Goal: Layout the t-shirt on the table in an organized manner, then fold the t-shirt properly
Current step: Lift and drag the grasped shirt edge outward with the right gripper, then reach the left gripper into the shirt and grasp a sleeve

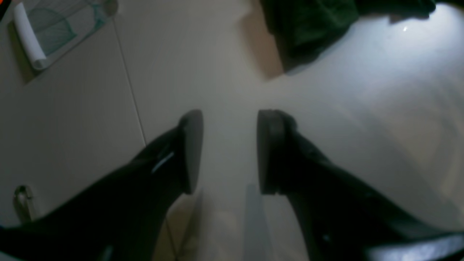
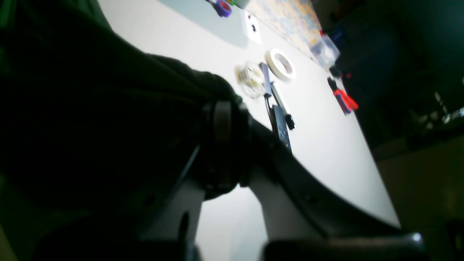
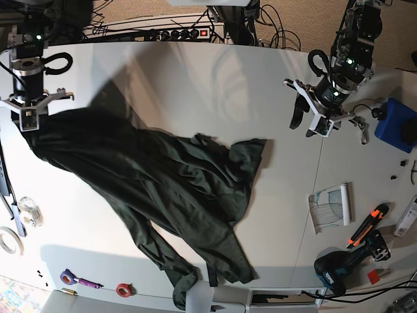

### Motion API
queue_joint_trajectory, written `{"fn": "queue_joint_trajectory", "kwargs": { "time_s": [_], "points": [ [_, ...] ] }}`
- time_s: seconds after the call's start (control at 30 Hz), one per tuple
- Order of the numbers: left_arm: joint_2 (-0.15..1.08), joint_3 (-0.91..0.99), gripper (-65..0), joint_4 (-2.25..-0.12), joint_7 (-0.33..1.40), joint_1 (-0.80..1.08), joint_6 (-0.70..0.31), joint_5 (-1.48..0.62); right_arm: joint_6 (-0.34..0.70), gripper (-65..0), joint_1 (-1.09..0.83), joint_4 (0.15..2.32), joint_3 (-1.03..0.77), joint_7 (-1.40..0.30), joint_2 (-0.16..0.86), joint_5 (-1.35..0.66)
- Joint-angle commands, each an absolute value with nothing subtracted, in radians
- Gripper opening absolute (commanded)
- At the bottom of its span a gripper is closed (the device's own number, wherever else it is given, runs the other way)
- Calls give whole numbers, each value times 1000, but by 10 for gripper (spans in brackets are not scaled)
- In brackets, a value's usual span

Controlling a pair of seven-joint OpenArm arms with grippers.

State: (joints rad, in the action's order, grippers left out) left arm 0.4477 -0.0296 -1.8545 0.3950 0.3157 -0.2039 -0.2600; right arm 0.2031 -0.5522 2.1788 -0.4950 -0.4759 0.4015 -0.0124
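The dark green t-shirt (image 3: 169, 182) lies crumpled in a long diagonal band across the worktop (image 3: 195, 78). It runs from the edge on the right arm's side down to the edge opposite the power strip (image 3: 169, 29), where a bunched end reaches the rim. The right claw (image 3: 28, 124) is clamped on the cloth's upper end, near that side edge; in the right wrist view dark fabric fills the space beside its fingers. The left claw (image 1: 230, 152) hangs over bare worktop with its two fingers apart and nothing between them, well apart from the shirt, whose nearest fold shows at the top of the left wrist view. Two tape rolls (image 3: 9, 241) sit by the edge on the right arm's side, and a drill (image 3: 335, 267) and a curled paper sheet (image 3: 332, 205) lie toward the opposite edge.
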Motion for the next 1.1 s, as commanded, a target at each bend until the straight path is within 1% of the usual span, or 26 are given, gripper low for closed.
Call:
{"fn": "queue_joint_trajectory", "kwargs": {
  "time_s": [0.0,0.1,0.23,0.33,0.43,0.53,0.63,0.8,0.87,0.97,1.07],
  "points": [
    [448,-24,-390,-1872,369,303,-217,-270,186,-650,-552,2197,-514,-472,418,-9],
    [434,-24,-390,-1872,366,293,-253,-270,185,-650,-551,2197,-543,-497,419,-7],
    [411,-24,-390,-1869,371,257,-253,-293,179,-650,-552,2197,-556,-539,418,-7],
    [392,-25,-390,-1836,399,189,-244,-362,180,-650,-552,2197,-556,-545,412,-11],
    [360,-25,-390,-1747,451,77,-245,-443,181,-650,-552,2197,-556,-545,410,-33],
    [321,-25,-390,-1597,495,-62,-261,-535,183,-650,-552,2197,-556,-545,410,-45],
    [275,-32,-390,-1407,533,-218,-314,-604,184,-650,-552,2197,-556,-543,409,-45],
    [187,-101,-390,-1056,552,-492,-349,-622,186,-650,-552,2197,-556,-529,384,-45],
    [149,-144,-390,-917,546,-597,-351,-620,187,-650,-552,2197,-556,-523,370,-45],
    [91,-210,-390,-722,491,-728,-348,-574,188,-650,-553,2197,-556,-523,359,-45],
    [33,-256,-390,-557,419,-816,-289,-538,188,-650,-555,2197,-556,-523,358,-45]
  ]
}}
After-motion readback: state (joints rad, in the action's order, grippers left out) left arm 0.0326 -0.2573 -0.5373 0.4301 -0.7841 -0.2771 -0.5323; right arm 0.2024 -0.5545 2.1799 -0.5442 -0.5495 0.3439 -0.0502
